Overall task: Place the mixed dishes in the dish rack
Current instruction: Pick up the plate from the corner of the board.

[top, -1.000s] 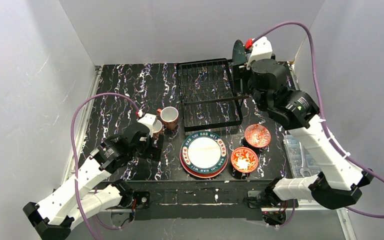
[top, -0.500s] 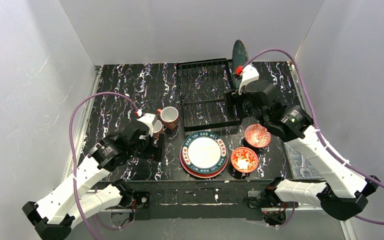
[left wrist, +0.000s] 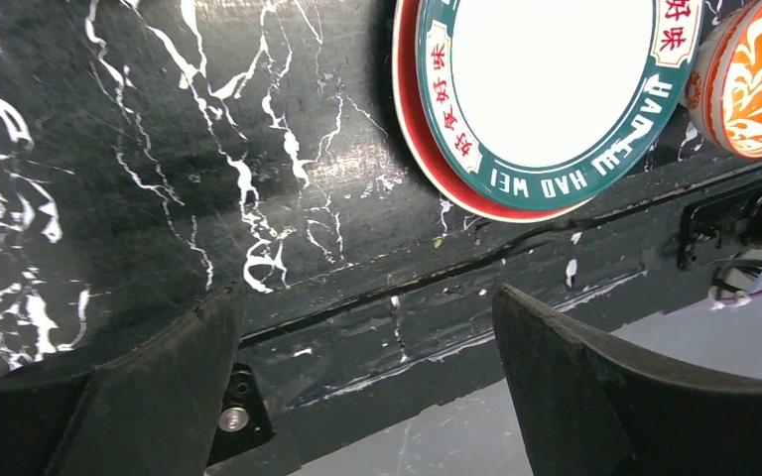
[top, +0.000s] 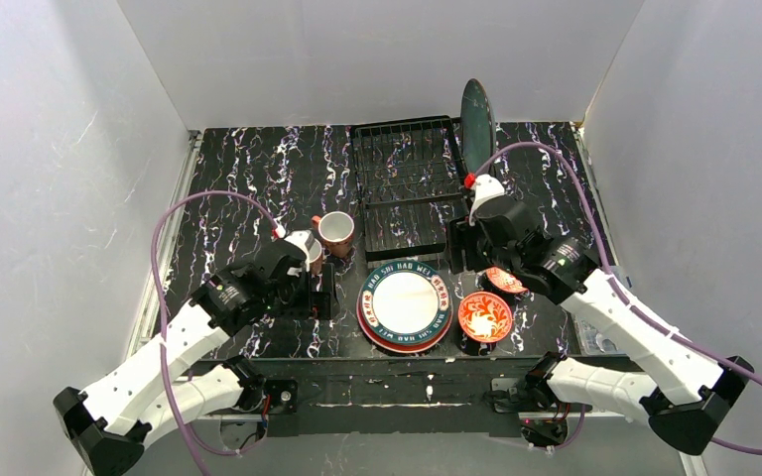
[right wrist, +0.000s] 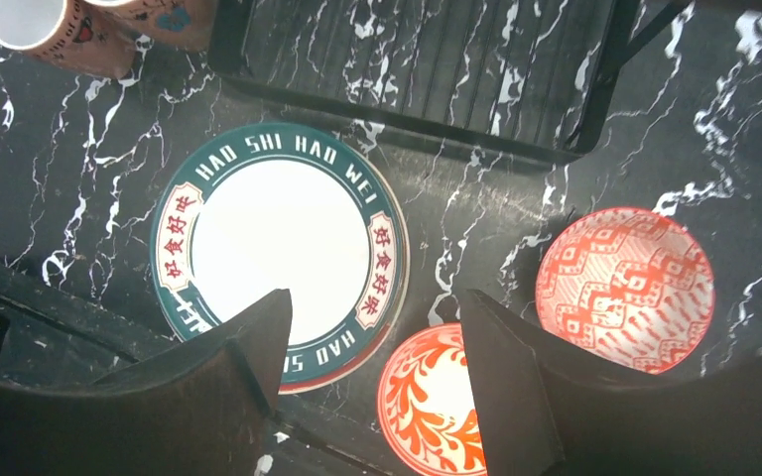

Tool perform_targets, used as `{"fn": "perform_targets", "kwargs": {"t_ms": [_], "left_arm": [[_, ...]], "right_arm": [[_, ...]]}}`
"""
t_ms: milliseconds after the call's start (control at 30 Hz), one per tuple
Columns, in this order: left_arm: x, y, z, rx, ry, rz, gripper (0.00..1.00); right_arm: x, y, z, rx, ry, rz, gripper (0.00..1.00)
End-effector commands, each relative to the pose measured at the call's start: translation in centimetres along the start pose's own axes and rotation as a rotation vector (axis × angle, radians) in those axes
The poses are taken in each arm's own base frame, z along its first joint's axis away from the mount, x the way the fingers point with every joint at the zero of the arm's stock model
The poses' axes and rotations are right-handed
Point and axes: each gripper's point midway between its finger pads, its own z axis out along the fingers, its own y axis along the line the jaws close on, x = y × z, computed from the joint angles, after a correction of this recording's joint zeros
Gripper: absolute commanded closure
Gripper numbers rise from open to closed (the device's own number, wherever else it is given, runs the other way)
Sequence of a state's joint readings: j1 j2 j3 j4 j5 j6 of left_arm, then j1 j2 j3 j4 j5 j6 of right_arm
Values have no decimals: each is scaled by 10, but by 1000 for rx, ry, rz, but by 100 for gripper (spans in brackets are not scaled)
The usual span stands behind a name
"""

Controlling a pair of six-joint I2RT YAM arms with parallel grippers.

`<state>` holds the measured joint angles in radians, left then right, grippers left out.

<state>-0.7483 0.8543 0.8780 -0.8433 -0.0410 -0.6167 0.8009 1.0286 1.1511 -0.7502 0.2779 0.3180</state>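
The black wire dish rack (top: 407, 188) lies at the back middle. A dark teal plate (top: 475, 112) stands upright at its far right end. In front lies a white plate with a teal lettered rim (top: 406, 302) (right wrist: 278, 238) (left wrist: 546, 79) on a red plate (left wrist: 435, 169). Two red-patterned bowls (top: 484, 317) (top: 507, 282) (right wrist: 432, 402) (right wrist: 625, 288) sit to their right. Two terracotta mugs (top: 335, 230) (top: 311, 254) (right wrist: 30, 25) (right wrist: 164, 20) stand left of the rack. My right gripper (top: 468, 260) (right wrist: 372, 295) hovers open above the plates and bowls. Left of the plates, my left gripper (top: 319, 295) (left wrist: 367, 293) is open and holds nothing.
The table's near front edge (left wrist: 407, 288) runs just under my left gripper. White walls close in the marbled black table (top: 248, 178) at the back and on both sides. My right arm's purple cable (top: 556, 159) loops to the right of the rack.
My right arm has drawn back from the rack's far right end toward the bowls, leaving the dark teal plate upright there. My left gripper has shifted slightly right.
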Motion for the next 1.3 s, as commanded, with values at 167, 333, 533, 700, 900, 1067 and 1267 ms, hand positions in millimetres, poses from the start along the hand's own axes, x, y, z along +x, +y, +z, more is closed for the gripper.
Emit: {"fn": "perform_targets", "kwargs": {"t_ms": [167, 333, 533, 700, 900, 1067, 1267], "left_arm": [[13, -18, 25, 64, 52, -209, 12], [12, -30, 44, 118, 48, -274, 18], [12, -33, 66, 105, 72, -309, 30], [9, -33, 78, 91, 72, -311, 40], [10, -33, 91, 73, 81, -307, 47], [10, -33, 100, 68, 88, -306, 52], [14, -31, 111, 53, 108, -300, 55]], "right_arm": [[11, 2, 5, -22, -62, 117, 30], [21, -1, 7, -15, -56, 133, 30], [25, -5, 3, -11, -66, 140, 31], [28, -5, 2, -13, -66, 144, 31], [31, -9, 2, -1, -66, 141, 31], [30, -9, 1, -1, -71, 142, 31], [31, -8, 0, -9, -71, 145, 31]]}}
